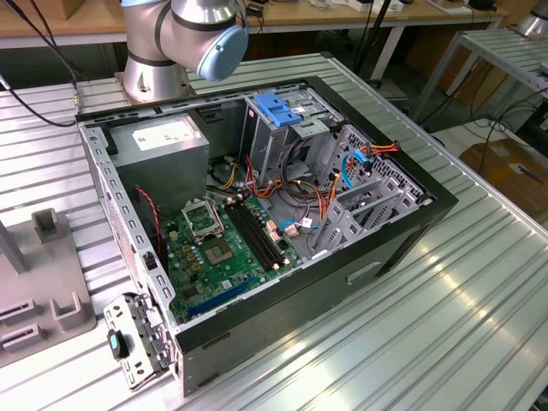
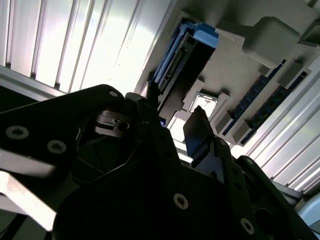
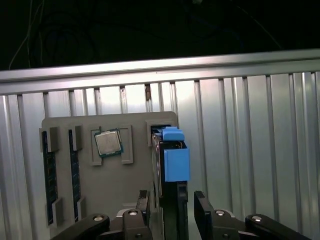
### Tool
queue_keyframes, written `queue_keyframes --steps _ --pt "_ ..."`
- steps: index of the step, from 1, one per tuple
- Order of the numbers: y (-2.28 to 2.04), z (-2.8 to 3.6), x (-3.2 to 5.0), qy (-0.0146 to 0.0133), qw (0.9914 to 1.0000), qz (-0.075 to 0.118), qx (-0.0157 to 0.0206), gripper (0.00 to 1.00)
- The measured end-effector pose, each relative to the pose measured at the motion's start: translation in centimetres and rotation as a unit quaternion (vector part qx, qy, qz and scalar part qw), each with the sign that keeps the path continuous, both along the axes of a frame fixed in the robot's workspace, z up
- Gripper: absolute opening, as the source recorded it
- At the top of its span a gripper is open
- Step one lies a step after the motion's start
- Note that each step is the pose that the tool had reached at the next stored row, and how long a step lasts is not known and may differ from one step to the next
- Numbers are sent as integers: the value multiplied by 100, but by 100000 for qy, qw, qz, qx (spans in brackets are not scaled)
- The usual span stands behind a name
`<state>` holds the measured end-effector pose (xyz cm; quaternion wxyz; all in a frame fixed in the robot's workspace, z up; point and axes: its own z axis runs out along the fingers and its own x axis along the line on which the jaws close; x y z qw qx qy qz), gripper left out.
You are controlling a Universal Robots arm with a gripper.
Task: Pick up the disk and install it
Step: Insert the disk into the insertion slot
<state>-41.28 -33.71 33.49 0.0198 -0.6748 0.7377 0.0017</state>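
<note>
— Now, which step of the task does this moment show?

— The pick-up, at the approach stage. In the first wrist view the gripper (image 3: 171, 196) hangs over the disk (image 3: 172, 167). The disk stands on edge in a slot of a grey holder (image 3: 125, 185), just beside the recess that carries a processor chip (image 3: 108, 143). Memory sticks (image 3: 49, 170) fill the holder's other slots, and the holder rests on the ribbed bench (image 3: 260, 150).

— And the jaws?

— They stand apart, one on each flat side of the disk. A gap shows beside at least one of them, so nothing is gripped yet. The second wrist view agrees, with the dark fingers framing the blue-railed disk beyond them.

— Where does the disk belong?

— Judging from the task, in the computer case (image 1: 360, 274). In the exterior view the case lies open on the bench, well apart from the disk. The arm's base (image 1: 154, 73) stands at its far side, and a blue latch piece (image 1: 278, 109) tops the drive cage. Which bay is meant cannot be told.

— What does the grasp call for?

— Probably jaws centred on the disk and closing squarely on its flat faces. The lift would then run straight along the slot, so that the blue rails do not bind against the holder.
</note>
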Motion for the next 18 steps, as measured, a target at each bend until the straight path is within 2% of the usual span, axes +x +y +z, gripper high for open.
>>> queue_keyframes --steps 4,8,12,18 --pt "0 -77 0 14 100000 2 -7 48" --pt "0 -215 0 11 100000 40 -5 48" --pt "0 -306 0 3 100000 283 -1 48" --pt "0 -306 0 15 99999 326 -9 48"
